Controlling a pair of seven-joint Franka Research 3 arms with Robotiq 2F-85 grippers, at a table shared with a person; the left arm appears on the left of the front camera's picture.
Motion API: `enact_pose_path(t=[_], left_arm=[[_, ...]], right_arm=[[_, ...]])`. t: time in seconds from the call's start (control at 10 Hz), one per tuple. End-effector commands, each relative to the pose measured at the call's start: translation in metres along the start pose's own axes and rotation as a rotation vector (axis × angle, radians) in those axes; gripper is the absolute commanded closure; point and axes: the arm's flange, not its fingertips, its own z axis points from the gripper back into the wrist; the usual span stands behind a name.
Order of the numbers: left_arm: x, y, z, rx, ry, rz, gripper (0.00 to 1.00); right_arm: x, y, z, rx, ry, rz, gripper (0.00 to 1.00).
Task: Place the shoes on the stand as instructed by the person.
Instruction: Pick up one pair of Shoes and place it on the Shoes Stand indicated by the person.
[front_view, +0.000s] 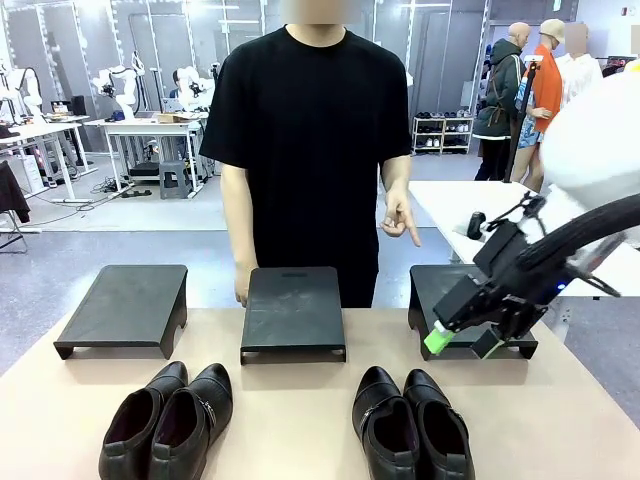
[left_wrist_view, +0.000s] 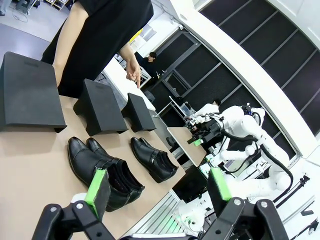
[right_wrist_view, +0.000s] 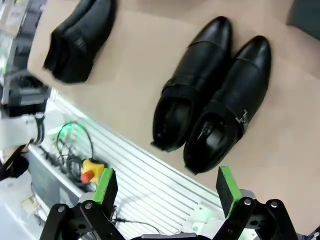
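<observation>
R: I'm watching the right jaws standing wide at mid-right of the front view, black pair lying below-left of them, lower right on the worktop | L: left jaws standing wide, brown-black pair lying lower left

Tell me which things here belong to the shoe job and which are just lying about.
Part of the job: purple-lined shoe pair, black shoe pair, left stand, middle stand, right stand, person's pointing hand, right tool, open.

Just lying about: yellow box with red button, background shelf rack, white side table.
</observation>
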Motion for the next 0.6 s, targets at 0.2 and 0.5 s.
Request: enact_pose_path(t=[0.2,0.5], left_arm=[[0.0,-0.001,0.002,-0.013,-0.005,-0.007,0.0],[0.0,-0.001,0.002,-0.013,-0.005,-0.007,0.0]], right_arm=[[0.016,0.004,-0.062,-0.166,0.035,-0.13,0.0],[0.003,0.011,-0.096,-0.224,0.05,-0.2,0.0]])
